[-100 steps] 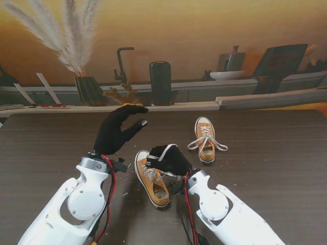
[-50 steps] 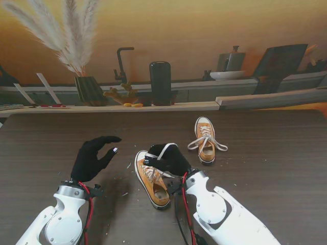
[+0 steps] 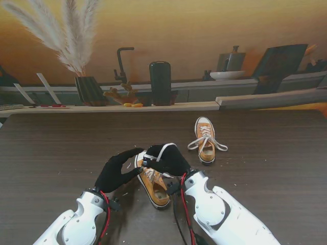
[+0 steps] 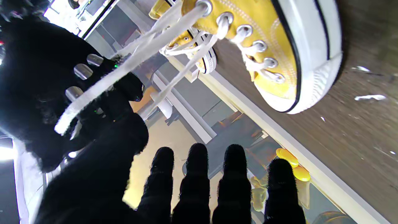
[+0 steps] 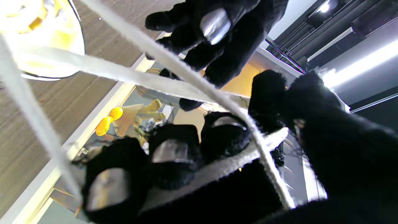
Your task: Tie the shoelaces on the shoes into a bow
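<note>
Stand view: flat white lace (image 3: 164, 149) crosses black knit fingers (image 3: 153, 151).

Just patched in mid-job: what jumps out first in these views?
The two black-gloved hands meet over the near yellow sneaker: the right hand is closed on a white lace, the left hand reaches toward it, fingers apart. A second yellow sneaker sits farther from me, to the right, laces loose.

Near my edge of the table lies a yellow canvas sneaker (image 3: 153, 185), white flat laces (image 4: 130, 62) untied, one drawn taut; a second matching sneaker (image 3: 205, 139) sits mid-table, laces (image 3: 196, 144) splayed loose.
</note>
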